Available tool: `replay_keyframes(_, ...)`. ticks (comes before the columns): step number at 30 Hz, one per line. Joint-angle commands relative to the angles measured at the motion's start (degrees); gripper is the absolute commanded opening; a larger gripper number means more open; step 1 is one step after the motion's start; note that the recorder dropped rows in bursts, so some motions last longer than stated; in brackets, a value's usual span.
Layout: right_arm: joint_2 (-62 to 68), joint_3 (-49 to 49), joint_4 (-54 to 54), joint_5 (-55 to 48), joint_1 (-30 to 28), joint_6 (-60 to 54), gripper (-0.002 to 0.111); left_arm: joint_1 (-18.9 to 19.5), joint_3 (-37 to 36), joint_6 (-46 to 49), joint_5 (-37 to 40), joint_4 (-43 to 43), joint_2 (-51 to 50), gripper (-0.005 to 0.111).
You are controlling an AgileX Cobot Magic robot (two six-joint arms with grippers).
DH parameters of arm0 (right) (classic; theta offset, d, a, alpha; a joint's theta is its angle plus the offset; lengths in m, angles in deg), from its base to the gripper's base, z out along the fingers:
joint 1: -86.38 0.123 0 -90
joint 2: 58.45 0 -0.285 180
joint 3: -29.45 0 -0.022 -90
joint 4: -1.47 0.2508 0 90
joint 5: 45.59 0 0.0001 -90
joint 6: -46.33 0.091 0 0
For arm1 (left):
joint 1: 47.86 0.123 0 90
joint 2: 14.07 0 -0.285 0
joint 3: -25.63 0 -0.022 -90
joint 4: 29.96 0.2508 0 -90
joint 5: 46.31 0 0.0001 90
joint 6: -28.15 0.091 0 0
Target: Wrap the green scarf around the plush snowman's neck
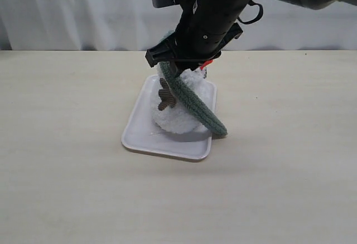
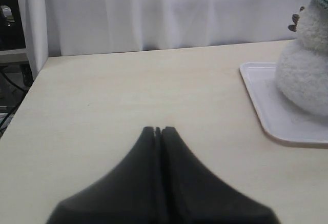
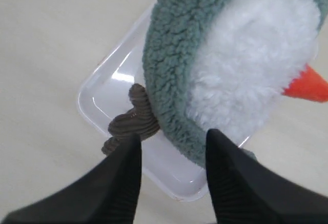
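Note:
The plush snowman [image 1: 174,120] stands upright on a white tray [image 1: 139,135] in the middle of the table. The green scarf [image 1: 195,103] runs from beside its head diagonally down across its body, and its end rests at the tray's front right corner. My right gripper [image 1: 179,64] hangs just above the head, open, with the scarf between its fingers. In the right wrist view the scarf [image 3: 169,55] curls round the white head [image 3: 256,55] with its orange nose [image 3: 307,86], above a brown twig arm [image 3: 130,124]; the neck is hidden under the scarf. My left gripper [image 2: 158,128] is shut and empty, well away from the snowman [image 2: 305,75].
Bare beige tabletop surrounds the tray [image 2: 266,111]. A white curtain [image 1: 83,9] hangs behind the table's far edge. The table's corner and a dark gap with cables [image 2: 10,75] show in the left wrist view.

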Motion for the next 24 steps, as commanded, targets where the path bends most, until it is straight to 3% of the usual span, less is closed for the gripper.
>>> replay_keyframes(1,-1.9,0.0,1.4,2.8,-0.1,-0.6,0.039,-0.4,-0.2,-0.1,-0.4,-0.1,0.2,0.0)
replay_keyframes(4,-2.4,0.0,2.0,6.4,0.6,-0.6,0.029,-0.4,-0.2,-0.1,-0.4,-0.1,0.2,0.0)
replay_keyframes(8,-2.4,0.0,0.0,12.3,2.6,-0.6,0.005,-0.4,-0.2,-0.1,-0.4,-0.1,0.2,0.0)
replay_keyframes(13,-2.1,0.0,-2.7,16.8,2.9,5.9,0.004,-0.4,-0.2,-0.1,-0.4,-0.1,0.2,0.0)
replay_keyframes(19,-0.6,0.0,-14.9,14.0,2.9,17.8,0.004,-0.4,-0.2,-0.1,-0.4,-0.1,0.2,0.0)
replay_keyframes(24,1.6,0.0,-16.2,14.3,2.9,19.1,0.004,-0.4,-0.2,-0.1,-0.4,-0.1,0.2,0.0)
